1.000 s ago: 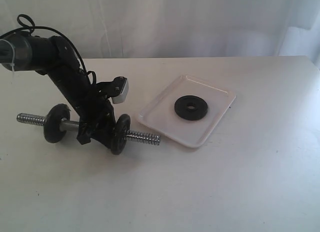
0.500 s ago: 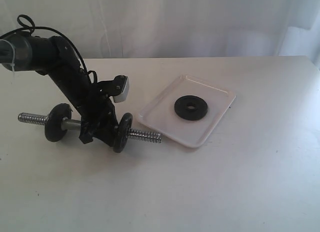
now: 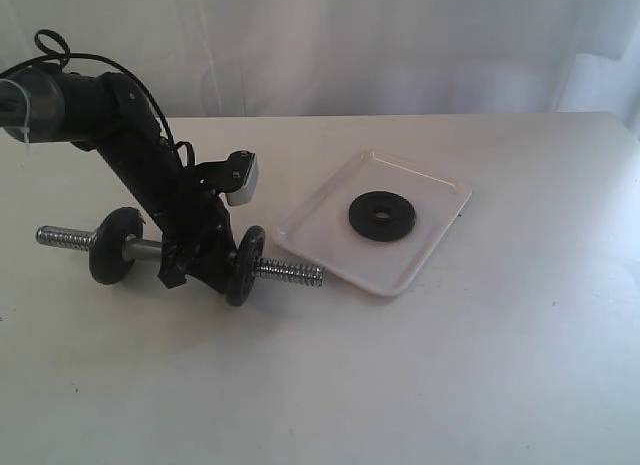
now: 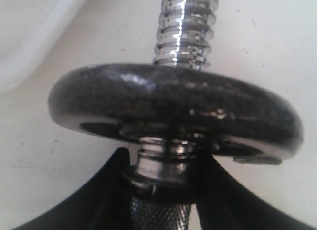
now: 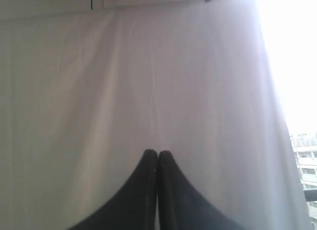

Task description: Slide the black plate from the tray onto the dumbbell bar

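left gripper [image 3: 178, 261] pinches the dumbbell bar [image 3: 288, 274] at its knurled middle. right gripper [image 5: 157, 190] has its fingers pressed together on nothing, facing a curtain [image 5: 148, 81]. black plate [image 3: 364, 218] lies flat in the tray [image 3: 330, 247], at 2 o'clock from the bar's free threaded end. Risks: flat plate skids on the glossy tray when gripped; its hole snags on the coarse threads if the bar tilts.

A white table [image 3: 500, 385] meets a pale curtain [image 3: 400, 45] behind — buildings [image 5: 303, 158] (hazy) beyond.
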Motion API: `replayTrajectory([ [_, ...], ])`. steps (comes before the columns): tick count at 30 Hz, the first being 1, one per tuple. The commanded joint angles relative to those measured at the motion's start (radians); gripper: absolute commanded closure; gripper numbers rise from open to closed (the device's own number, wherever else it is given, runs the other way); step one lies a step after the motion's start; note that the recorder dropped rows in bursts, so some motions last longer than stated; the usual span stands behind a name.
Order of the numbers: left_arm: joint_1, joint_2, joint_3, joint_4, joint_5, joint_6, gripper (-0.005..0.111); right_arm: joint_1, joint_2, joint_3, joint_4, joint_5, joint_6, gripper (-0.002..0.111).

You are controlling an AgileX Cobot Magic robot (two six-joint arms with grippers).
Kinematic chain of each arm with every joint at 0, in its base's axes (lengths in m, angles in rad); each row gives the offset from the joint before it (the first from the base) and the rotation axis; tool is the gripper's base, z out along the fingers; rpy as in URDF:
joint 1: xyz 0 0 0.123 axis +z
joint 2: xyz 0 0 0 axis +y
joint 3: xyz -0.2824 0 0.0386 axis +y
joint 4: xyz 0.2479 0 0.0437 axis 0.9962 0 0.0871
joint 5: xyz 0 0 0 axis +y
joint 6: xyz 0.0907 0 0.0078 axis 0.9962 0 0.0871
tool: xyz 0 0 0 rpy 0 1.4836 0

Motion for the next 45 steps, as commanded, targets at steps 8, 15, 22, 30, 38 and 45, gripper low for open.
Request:
replayTrajectory([
  [8,-0.004,-0.01,0.007,-0.021,-0.007,0.002,0.107,-0.005,-0.004,0.001,0.013,0.009,0.428,0.108],
  [15,-0.004,-0.01,0.007,-0.021,-0.009,0.002,0.107,-0.005,0.064,-0.115,0.027,0.035,0.382,0.108],
  [22,-0.004,-0.01,0.007,-0.021,-0.009,0.002,0.107,-0.005,0.415,-0.399,-0.116,0.13,0.336,0.108],
  [30,-0.004,-0.01,0.007,-0.03,-0.011,0.002,0.107,0.068,1.066,-0.792,-0.417,0.181,0.533,0.108],
  [38,-0.004,-0.01,0.007,-0.031,-0.007,0.002,0.107,0.247,1.609,-0.971,-0.613,0.146,0.516,0.108],
  [45,-0.004,-0.01,0.007,-0.068,-0.004,0.002,0.107,0.256,1.784,-1.064,-0.595,0.19,0.4,0.108],
])
